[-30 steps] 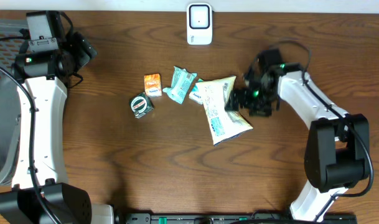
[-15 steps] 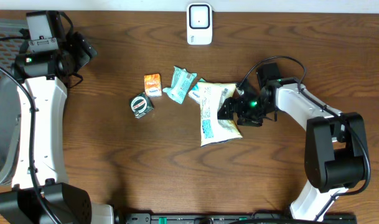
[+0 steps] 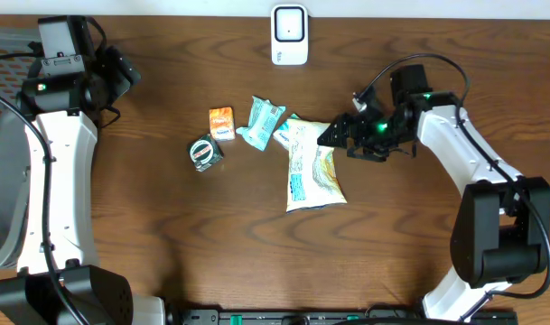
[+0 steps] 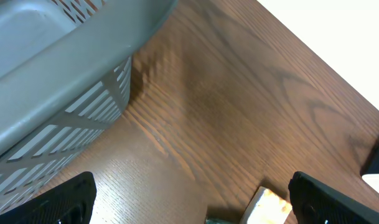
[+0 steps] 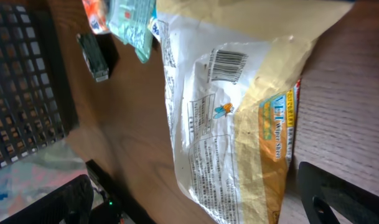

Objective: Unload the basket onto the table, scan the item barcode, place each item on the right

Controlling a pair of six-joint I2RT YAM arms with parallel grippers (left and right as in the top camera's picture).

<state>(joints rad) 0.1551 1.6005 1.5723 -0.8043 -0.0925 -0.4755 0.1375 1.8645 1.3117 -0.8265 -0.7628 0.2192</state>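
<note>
Near the middle of the dark wooden table, a crinkled white-and-yellow snack bag lies flat with its printed barcode facing up.
At the bag's upper right corner hangs the right gripper, jaws spread wide and pinching nothing; whether a fingertip brushes the wrapper is hard to tell from overhead. The left gripper sits well apart beside a grey slatted plastic basket, jaws also spread and empty. A white boxy scanner stands at the far edge.
</note>
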